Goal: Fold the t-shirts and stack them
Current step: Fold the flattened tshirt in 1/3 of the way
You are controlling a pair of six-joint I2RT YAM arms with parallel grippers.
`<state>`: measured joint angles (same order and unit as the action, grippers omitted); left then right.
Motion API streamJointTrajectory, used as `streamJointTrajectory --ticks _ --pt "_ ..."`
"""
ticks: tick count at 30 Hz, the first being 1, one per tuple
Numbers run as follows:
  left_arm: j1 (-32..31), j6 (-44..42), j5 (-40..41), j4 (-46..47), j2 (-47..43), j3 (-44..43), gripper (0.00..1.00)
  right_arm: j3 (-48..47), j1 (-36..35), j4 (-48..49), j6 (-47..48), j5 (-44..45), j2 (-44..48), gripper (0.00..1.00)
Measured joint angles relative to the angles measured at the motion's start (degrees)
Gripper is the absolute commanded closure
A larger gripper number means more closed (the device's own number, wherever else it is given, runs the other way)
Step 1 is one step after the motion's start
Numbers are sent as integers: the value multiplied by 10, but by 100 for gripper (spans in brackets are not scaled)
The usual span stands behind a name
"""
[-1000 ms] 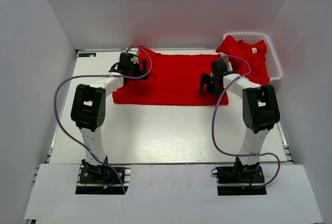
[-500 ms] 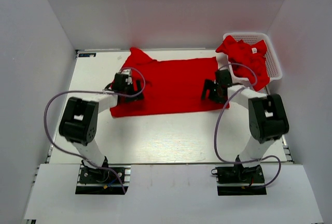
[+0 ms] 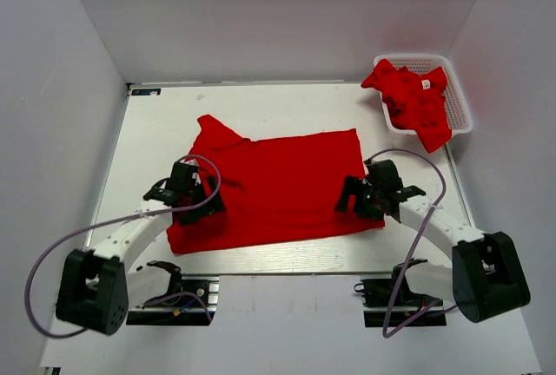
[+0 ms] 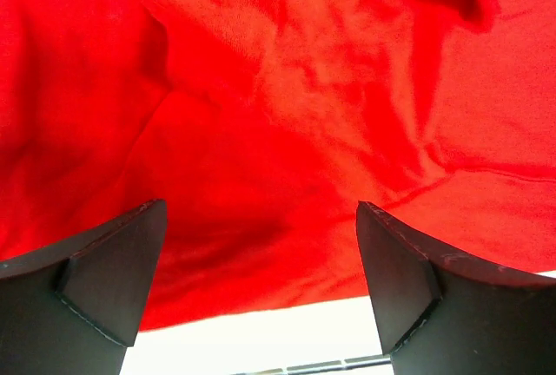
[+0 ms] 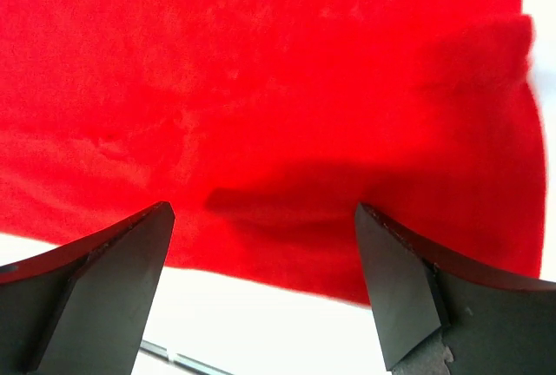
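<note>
Left claw (image 3: 193, 195) gapes wide over the left edge of the spread shirt (image 3: 278, 184), gripping nothing. Right claw (image 3: 367, 195) is just as wide over the right edge. The shirt lies flat on the bench (image 3: 287, 110), near the front. The basket (image 3: 419, 59) at the far right holds crumpled red shirts (image 3: 407, 95), one hanging over the rim. A second ago the shirt and both claws were farther back.

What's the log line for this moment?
shirt: spread on table | left hand: open, over its left end | right hand: open, over right end | other shirts: heaped in basket
</note>
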<state>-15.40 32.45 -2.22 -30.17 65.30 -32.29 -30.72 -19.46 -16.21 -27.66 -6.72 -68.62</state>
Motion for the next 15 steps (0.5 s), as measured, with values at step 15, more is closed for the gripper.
streamJointTrajectory --ticks 15 --pt "0 -42 4 33 54 -140 0 -48 -8 -14 21 -5 49 10"
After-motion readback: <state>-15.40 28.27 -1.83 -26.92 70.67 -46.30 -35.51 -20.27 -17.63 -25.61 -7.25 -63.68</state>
